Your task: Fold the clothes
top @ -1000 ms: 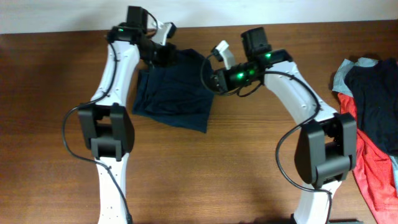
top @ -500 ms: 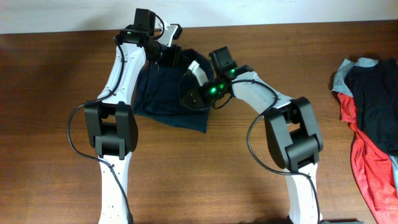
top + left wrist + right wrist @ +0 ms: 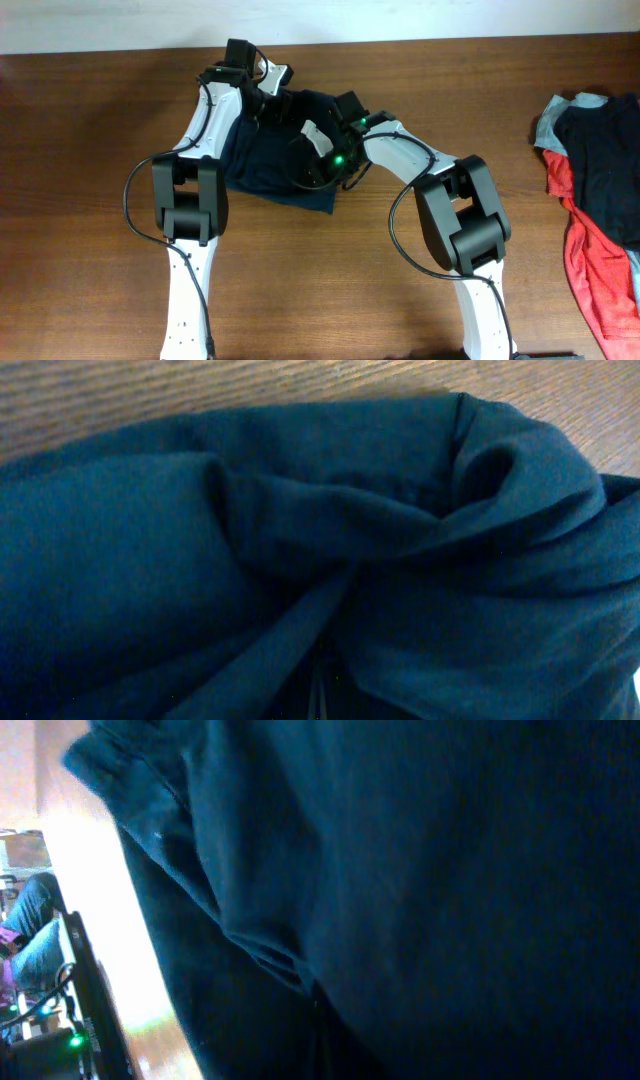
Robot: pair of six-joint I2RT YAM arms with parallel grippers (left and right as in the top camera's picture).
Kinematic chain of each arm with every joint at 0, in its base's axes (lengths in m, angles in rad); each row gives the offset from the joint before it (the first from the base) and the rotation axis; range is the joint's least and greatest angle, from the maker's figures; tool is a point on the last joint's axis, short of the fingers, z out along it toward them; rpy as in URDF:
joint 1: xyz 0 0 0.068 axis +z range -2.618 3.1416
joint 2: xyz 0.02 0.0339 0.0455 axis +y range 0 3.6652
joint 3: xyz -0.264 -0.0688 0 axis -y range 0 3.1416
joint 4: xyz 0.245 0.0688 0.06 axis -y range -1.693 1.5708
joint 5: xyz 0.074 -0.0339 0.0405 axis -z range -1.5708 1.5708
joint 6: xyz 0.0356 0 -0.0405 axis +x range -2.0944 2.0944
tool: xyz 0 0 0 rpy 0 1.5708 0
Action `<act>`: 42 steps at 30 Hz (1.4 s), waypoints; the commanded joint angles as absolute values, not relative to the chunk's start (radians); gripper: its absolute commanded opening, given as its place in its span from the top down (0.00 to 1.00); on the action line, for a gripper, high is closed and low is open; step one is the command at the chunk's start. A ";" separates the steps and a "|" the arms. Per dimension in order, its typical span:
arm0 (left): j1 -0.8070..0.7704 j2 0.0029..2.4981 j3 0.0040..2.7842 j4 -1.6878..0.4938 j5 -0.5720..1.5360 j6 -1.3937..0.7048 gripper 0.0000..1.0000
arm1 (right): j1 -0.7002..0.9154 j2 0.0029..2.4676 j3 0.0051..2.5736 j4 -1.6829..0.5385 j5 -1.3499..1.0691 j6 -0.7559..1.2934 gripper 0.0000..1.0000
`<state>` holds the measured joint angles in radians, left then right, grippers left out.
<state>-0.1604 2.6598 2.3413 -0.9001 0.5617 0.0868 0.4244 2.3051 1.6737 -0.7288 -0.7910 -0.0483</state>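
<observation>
I judge the fold roughly half done: the dark navy blue fabric shorts (image 3: 262,170) lie bunched on the brown wooden table (image 3: 90,150), far-centre. Left gripper (image 3: 270,102) and right gripper (image 3: 308,160) sit in cloth; their jaws are closed. Smoothing remains.

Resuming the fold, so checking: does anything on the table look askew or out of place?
The navy shorts are not lying flat: their far edge is bunched into twisted creases, and the near edge sits skewed to the table. Nothing looks damaged.
</observation>
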 commanded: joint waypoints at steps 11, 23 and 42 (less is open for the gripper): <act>-0.154 2.715 2.372 -0.885 0.500 0.072 1.00 | 0.402 2.319 1.403 -0.445 -0.661 0.253 0.96; -0.142 2.702 2.880 -1.172 0.580 0.038 1.00 | 0.387 2.298 1.415 -0.461 -0.823 0.189 0.96; -0.069 2.754 3.023 -1.543 0.518 0.069 0.95 | 0.187 2.008 1.496 -0.535 -0.977 0.080 0.91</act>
<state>-0.0658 2.7220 3.0165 -1.5314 0.5640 0.0456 0.2153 2.0018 1.4963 -0.5301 -0.9344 0.1043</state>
